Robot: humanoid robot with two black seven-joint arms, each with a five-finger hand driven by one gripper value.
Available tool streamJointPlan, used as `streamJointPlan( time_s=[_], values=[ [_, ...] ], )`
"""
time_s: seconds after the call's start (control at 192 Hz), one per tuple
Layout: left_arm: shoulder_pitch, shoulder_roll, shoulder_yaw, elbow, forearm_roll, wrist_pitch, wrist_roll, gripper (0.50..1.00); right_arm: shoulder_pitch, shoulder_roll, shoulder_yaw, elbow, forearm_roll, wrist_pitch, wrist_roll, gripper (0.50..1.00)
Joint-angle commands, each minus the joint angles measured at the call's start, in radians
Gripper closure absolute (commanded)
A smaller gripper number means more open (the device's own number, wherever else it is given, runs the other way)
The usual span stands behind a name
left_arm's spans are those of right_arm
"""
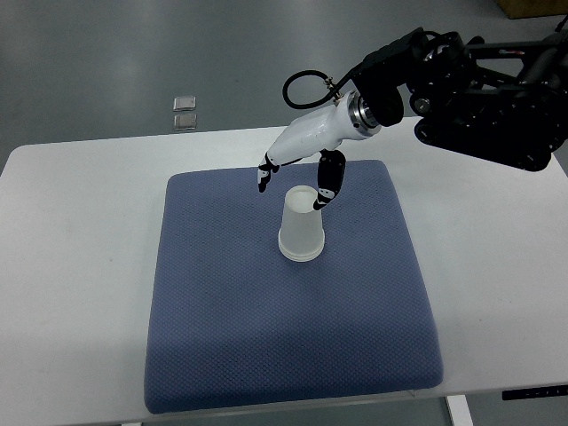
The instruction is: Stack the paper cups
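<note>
The right hand (pixel 297 177) hangs with fingers loosely spread, gripping nothing, over the upturned white paper cup (pixel 301 224), probably just letting go.

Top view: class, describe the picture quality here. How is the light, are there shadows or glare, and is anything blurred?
Top view: light is even and soft; the white table is bright but not washed out. The paper cup casts only a faint shadow on the blue mat. The right hand and cup look sharp, with no motion blur. Two small objects on the floor are too small to identify.
</note>
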Motion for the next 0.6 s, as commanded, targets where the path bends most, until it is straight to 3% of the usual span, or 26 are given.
streamJointPlan(
  time_s=[0.0, 0.234, 0.411, 0.593],
  values=[
    [0.000, 0.000, 0.000, 0.000, 0.000, 0.000, 0.000, 0.500, 0.001, -0.001, 0.003, 0.000, 0.002, 0.000, 0.000, 0.646],
    [0.000, 0.000, 0.000, 0.000, 0.000, 0.000, 0.000, 0.500, -0.002, -0.017, 0.049, -0.028, 0.028, -0.003, 0.002, 0.611],
    [0.000, 0.000, 0.000, 0.000, 0.000, 0.000, 0.000, 0.500, -0.052, -0.040, 0.149, -0.147, 0.066, 0.006, 0.000, 0.611],
    [0.000, 0.000, 0.000, 0.000, 0.000, 0.000, 0.000, 0.500, -0.109, -0.067, 0.179, -0.274, 0.302, -0.003, 0.000, 0.609]
  ],
)
